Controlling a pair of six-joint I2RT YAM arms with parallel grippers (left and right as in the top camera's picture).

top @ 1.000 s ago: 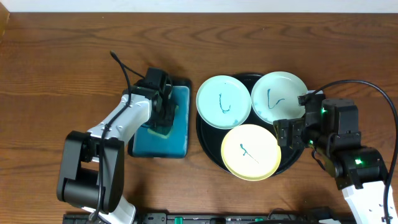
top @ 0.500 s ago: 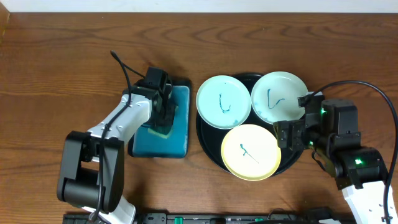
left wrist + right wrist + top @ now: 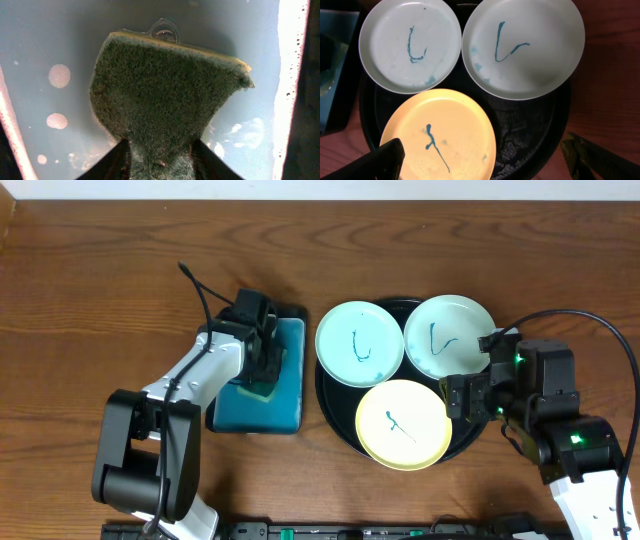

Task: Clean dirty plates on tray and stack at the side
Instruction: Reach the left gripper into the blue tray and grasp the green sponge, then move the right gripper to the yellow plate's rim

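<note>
Three plates lie on the round black tray (image 3: 335, 408): a mint-white one (image 3: 359, 343) at the left, a mint-white one (image 3: 448, 337) at the right, a pale yellow one (image 3: 403, 424) in front. Each bears a teal squiggle. All show in the right wrist view (image 3: 410, 45) (image 3: 522, 45) (image 3: 440, 135), on the tray (image 3: 530, 130). My left gripper (image 3: 258, 372) is shut on a green and yellow sponge (image 3: 165, 95) inside the rectangular tray (image 3: 262, 405). My right gripper (image 3: 482, 162) is open above the tray's right side, with nothing between its fingers.
The small rectangular black tray with blue wet inside (image 3: 45, 55) stands left of the round tray. Brown wood tabletop (image 3: 100, 280) lies all around. A black cable (image 3: 590, 320) loops at the right arm.
</note>
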